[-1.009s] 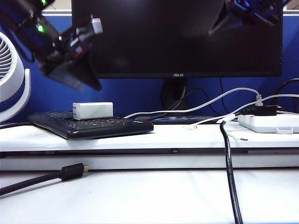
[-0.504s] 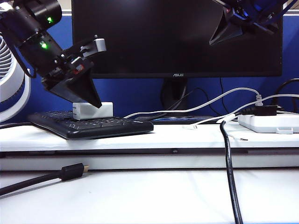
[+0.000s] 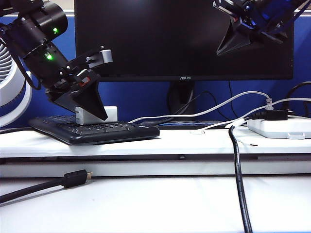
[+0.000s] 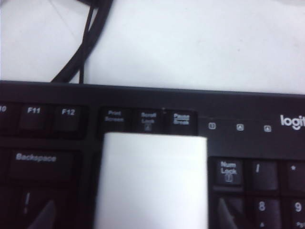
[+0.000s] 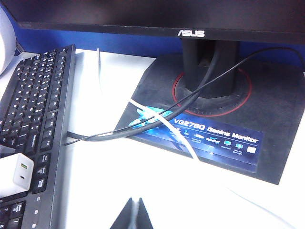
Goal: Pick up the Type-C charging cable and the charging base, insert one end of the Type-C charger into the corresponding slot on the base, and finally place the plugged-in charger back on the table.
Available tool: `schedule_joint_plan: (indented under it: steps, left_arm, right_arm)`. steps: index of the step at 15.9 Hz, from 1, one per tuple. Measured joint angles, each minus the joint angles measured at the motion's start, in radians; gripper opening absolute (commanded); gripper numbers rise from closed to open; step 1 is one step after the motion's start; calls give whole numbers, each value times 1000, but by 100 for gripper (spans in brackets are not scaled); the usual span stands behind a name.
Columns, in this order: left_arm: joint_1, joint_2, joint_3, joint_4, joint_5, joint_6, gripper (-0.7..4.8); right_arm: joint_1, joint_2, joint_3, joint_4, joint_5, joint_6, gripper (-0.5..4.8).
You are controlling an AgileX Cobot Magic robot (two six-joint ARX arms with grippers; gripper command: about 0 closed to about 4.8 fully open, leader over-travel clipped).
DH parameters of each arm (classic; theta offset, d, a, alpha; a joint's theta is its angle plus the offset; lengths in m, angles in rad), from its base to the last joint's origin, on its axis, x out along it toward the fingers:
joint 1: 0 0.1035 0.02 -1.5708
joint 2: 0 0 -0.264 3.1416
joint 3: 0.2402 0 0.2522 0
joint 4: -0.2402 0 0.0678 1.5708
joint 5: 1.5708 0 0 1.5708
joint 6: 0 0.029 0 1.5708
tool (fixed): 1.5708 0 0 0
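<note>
The charging base [image 3: 111, 114] lies on the keyboard [image 3: 97, 131], untouched. The left end effector [image 3: 92, 109] is already down around it with jaws spread wide: the approach step, I judge. Next it should close on the brick's sides. The right end effector [image 3: 233, 43], pinched shut and empty, waits high before the monitor [image 3: 184, 39], above the Type-C charging cable [image 5: 164, 129] on the desk [image 3: 155, 143].

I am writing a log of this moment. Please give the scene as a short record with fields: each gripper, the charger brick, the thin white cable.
left gripper: fingers open, around the charging base, not holding it
right gripper: fingers shut, empty, high in front of the monitor
charging base: lying on the keyboard
Type-C charging cable: on the table, untouched
task progress: nothing picked up yet
</note>
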Motion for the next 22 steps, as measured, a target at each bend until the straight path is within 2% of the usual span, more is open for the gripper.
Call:
schedule_joint_plan:
  steps: [1,2,3,6,8,9,10,11,12,15,16,19,22]
  left_arm:
    - [-8,0,0,2,0,0,408]
    - [-13,0,0,5,0,0,316]
    - [-21,0,0,8,2,0,258]
    - [-25,0,0,12,12,0,168]
    - [-25,0,0,15,15,0,150]
    - [-25,0,0,16,16,0,150]
    - [-25,0,1,15,17,-1,150]
    - [-25,2,10,11,17,-16,150]
    - [-25,2,23,6,17,-30,151]
    - [-25,0,103,8,18,-69,151]
    - [-25,0,130,4,19,-91,151]
    - [-25,-1,224,14,69,-175,151]
    - [-25,0,268,10,83,-212,151]
  right_arm:
    - [0,0,0,0,0,0,-1]
    - [0,0,0,0,0,0,-1]
    - [0,0,0,0,0,0,-1]
    - [0,10,0,2,14,0,-1]
    - [0,29,0,2,15,0,1]
    - [0,40,0,14,15,0,47]
    - [0,46,0,27,15,0,165]
    - [0,50,0,36,15,-3,328]
    - [0,59,0,48,15,-5,355]
    - [0,108,35,24,-3,-75,349]
    - [3,130,62,-6,-3,-113,328]
    - [12,250,223,-240,-1,-226,324]
    - [19,339,346,-410,0,-289,324]
